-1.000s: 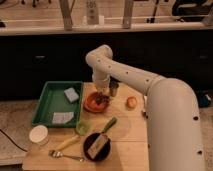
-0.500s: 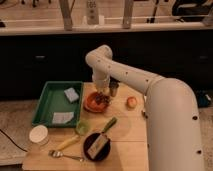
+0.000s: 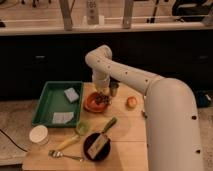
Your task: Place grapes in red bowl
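The red bowl [image 3: 93, 103] sits on the wooden table, right of the green tray. The dark grapes [image 3: 102, 98] hang from my closed gripper, over the bowl's right side. My gripper [image 3: 101, 93] hangs straight down from the white arm, directly above the grapes and holding them.
A green tray [image 3: 50, 101] with two sponges is at the left. A dark metal cup [image 3: 114, 89] stands just right of the gripper. An orange fruit [image 3: 131, 102] lies further right. A small green bowl [image 3: 82, 128], a black dish [image 3: 96, 146], a white cup [image 3: 38, 134] and cutlery lie in front.
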